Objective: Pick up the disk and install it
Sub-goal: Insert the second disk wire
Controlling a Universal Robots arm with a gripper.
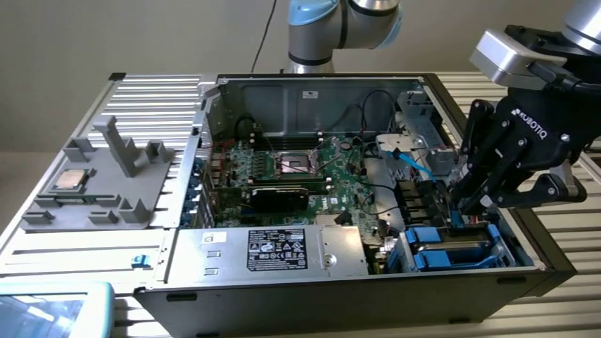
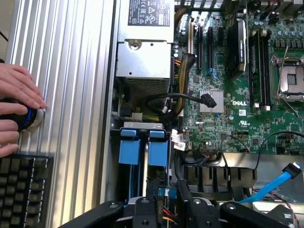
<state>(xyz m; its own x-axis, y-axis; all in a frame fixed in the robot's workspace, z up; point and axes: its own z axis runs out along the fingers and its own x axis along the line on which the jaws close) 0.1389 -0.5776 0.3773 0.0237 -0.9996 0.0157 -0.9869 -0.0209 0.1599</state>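
An open computer case (image 1: pixel 281 98) lies on a ribbed metal table (image 1: pixel 150 105), and the black gripper (image 1: pixel 466 203) hangs over the corner of the case at the exterior view's right, its fingertips reaching down to the drive bay (image 1: pixel 460 243). The disk (image 1: pixel 452 245) sits in that bay, a silver-grey slab between blue carrier rails, just beside the large grey power supply (image 1: pixel 272 250) with its black label. In the wrist view the gripper (image 2: pixel 172 197) has its two black fingers (image 2: pixel 151 199) standing a little apart, just past the blue tabs of the disk (image 2: pixel 145 152); I cannot tell whether the fingertips touch the carrier or clamp on anything, so the pincer reads as parted with nothing clearly held. The green motherboard (image 1: pixel 300 176) fills the middle of the case, with the bare CPU socket (image 1: pixel 295 163) near its centre, and a blue flat cable (image 1: pixel 413 163) curves beside the bay. Outside the case, toward the exterior view's left, a grey plastic fixture (image 1: pixel 103 183) holds a small square CPU chip (image 1: pixel 70 181). In the wrist view a person's hand (image 2: pixel 16 102) rests on a round black knob with a blue ring (image 2: pixel 24 119) on the table, next to a keyboard (image 2: pixel 23 190)
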